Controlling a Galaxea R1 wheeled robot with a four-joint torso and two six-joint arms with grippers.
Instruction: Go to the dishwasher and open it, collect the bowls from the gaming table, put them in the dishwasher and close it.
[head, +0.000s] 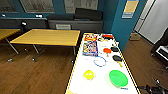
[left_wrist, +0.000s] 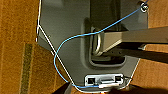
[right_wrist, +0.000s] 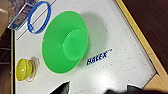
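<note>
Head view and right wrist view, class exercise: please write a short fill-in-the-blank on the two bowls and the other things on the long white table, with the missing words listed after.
1. The larger bowl is bright ____.
2. The smaller bowl is ____.
3. The ring lying on the white table beyond both bowls is ____.
4. The floor beside the table is made of ____.

Missing words: green; yellow; blue; wood.

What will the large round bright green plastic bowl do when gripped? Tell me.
The large round bright green plastic bowl looks thin-walled, so probably light and slightly flexible. Its glossy flared rim may slip from a pinch. Pushed, it would likely slide across the smooth white tabletop.
</note>
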